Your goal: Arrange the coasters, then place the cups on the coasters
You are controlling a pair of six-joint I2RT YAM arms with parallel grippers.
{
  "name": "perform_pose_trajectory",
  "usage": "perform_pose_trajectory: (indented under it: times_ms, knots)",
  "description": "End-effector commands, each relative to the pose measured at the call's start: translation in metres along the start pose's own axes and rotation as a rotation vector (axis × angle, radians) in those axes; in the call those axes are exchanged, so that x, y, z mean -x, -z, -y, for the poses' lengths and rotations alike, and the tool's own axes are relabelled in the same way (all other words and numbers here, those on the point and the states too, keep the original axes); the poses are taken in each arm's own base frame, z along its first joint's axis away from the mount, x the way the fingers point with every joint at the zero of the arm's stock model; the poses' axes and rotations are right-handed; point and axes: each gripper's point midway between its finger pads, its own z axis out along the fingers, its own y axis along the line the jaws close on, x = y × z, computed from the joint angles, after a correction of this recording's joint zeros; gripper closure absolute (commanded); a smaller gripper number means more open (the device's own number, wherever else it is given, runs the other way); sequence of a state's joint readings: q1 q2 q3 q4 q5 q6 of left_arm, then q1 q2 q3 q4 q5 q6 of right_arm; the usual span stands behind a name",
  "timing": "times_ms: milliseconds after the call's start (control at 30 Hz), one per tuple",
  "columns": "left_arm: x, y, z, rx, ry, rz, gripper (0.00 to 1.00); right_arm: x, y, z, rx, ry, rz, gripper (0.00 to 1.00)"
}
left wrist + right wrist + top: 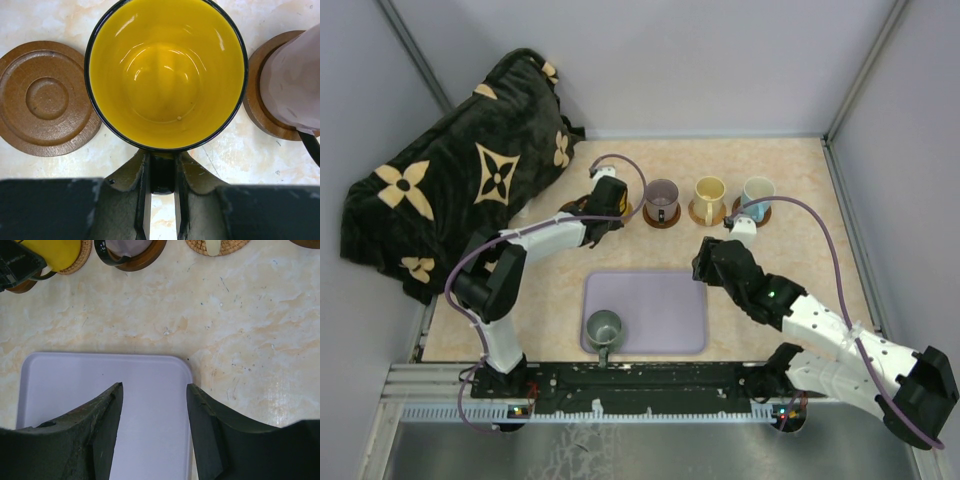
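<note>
The left gripper (162, 175) is clamped on the handle of the yellow cup (167, 75), which stands over a tan coaster (79, 259) in the back row, between an empty dark coaster (47, 97) and the mauve cup (295, 75); whether its base is down I cannot tell. Lower it straight and centred, and part the fingers only once it rests. The right gripper (154, 386) hangs apart and empty above the tray (75, 385)
</note>
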State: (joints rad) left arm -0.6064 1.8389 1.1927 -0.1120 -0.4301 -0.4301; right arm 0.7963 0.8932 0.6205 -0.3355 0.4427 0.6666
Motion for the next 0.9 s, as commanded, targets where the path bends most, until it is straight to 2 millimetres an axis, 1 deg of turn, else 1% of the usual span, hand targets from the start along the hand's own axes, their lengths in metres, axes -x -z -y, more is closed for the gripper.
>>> perform_pose_trajectory:
  times_ms: [0, 200, 400, 500, 600, 867]
  knots:
    - [0.003, 0.012, -0.007, 0.021, -0.005, 0.011, 1.0, 0.014, 0.002, -0.013, 0.042, -0.041, 0.047, 0.46]
    - [0.024, 0.014, 0.003, -0.022, 0.001, 0.077, 1.0, 0.014, 0.003, -0.012, 0.038, -0.042, 0.049, 0.46]
    - [0.063, 0.02, 0.017, -0.078, 0.011, 0.209, 1.0, 0.012, 0.001, -0.01, 0.028, -0.033, 0.046, 0.46]
    - [0.076, 0.024, 0.019, -0.083, 0.01, 0.242, 1.0, 0.01, 0.0, -0.009, 0.025, -0.029, 0.038, 0.46]
    - [0.081, 0.026, 0.018, -0.072, 0.005, 0.253, 1.0, 0.009, -0.001, -0.01, 0.028, -0.03, 0.036, 0.46]
    - [0.07, 0.027, 0.011, -0.049, 0.025, 0.223, 1.0, 0.01, -0.003, -0.013, 0.037, -0.029, 0.035, 0.46]
